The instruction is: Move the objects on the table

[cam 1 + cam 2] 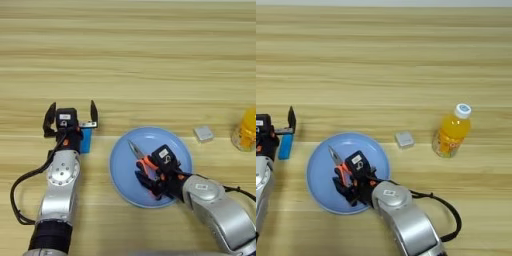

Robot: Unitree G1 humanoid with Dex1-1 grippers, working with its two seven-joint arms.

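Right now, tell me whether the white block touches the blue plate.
Apart. In the right eye view a strip of bare table separates the white block from the blue plate's rim; the left eye view shows the same gap.
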